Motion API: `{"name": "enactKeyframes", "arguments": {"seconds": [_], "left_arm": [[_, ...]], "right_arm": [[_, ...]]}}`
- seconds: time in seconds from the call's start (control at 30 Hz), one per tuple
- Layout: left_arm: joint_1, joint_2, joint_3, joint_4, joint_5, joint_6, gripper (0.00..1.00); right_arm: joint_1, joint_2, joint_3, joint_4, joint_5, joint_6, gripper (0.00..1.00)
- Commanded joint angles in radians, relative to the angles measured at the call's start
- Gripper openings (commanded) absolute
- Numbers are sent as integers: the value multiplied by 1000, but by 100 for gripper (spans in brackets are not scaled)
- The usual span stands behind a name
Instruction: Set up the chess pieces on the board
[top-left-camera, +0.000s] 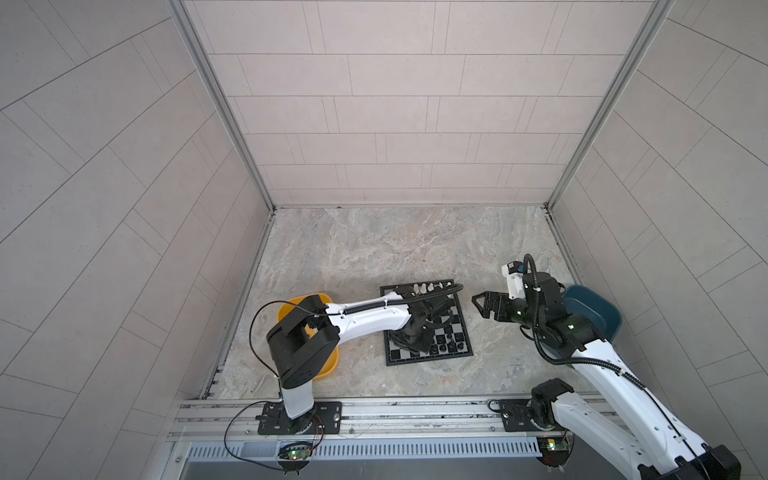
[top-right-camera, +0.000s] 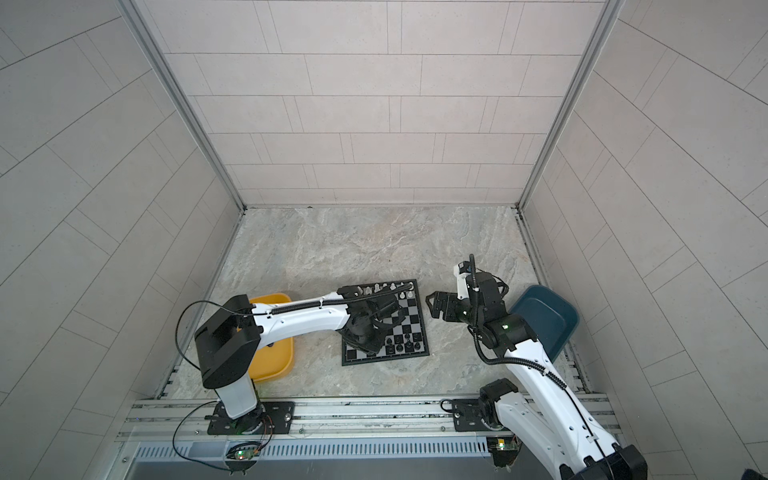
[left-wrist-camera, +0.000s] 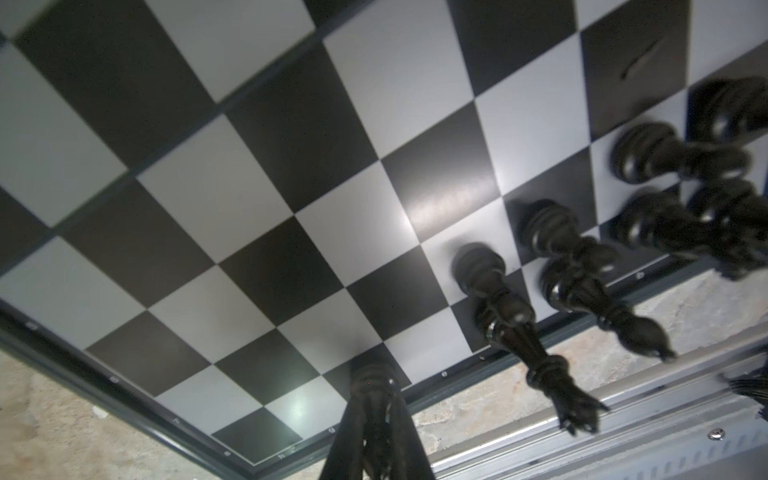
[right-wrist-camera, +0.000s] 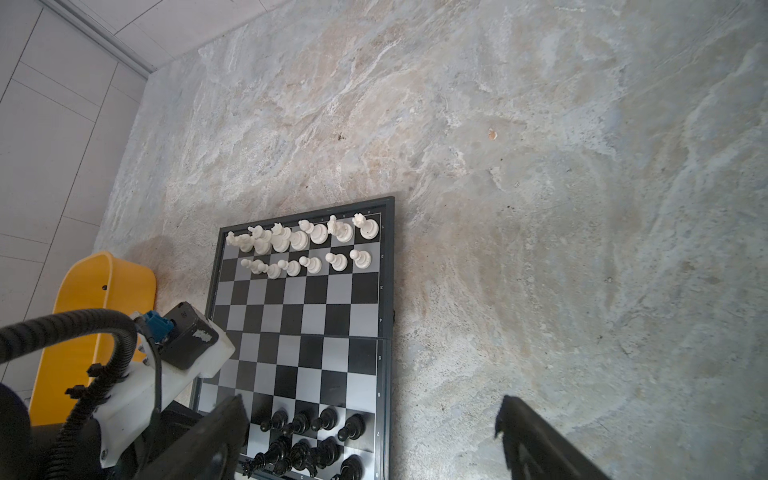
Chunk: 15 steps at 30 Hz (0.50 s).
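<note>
The board (top-left-camera: 459, 316) (top-right-camera: 415, 322) lies on the stone table, seen close in the left wrist view (left-wrist-camera: 249, 208). White chess pieces (right-wrist-camera: 307, 241) (top-left-camera: 424, 287) fill its two far rows. Several black chess pieces (right-wrist-camera: 316, 419) (left-wrist-camera: 494, 291) stand in the two near rows toward the right. My left gripper (left-wrist-camera: 374, 399) (top-left-camera: 409, 340) hangs low over the board's near left part, shut on a black piece (left-wrist-camera: 372, 380) whose base is at a dark square by the edge. My right gripper (top-left-camera: 478, 305) (top-right-camera: 430, 305) (right-wrist-camera: 370, 409) hovers open and empty, just right of the board.
A yellow tray (top-left-camera: 291, 309) (top-right-camera: 274, 357) (right-wrist-camera: 83, 291) sits left of the board under the left arm. A dark blue bin (top-left-camera: 594, 311) (top-right-camera: 548, 316) sits at the right behind the right arm. An aluminium rail (top-left-camera: 395, 411) runs along the table's front.
</note>
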Motion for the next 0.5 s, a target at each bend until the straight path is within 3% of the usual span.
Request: {"name": "enactKeyframes", "arguments": {"seconds": [0.0,0.47], "left_arm": [[-8,17,-10,-32,-7,-7,11],[-18,30,-12,-44,-17,-12,16]], "right_arm": [[-7,-16,-11,-22,3,-9,96],[-13,-11,-14,-18,4,-6,96]]}}
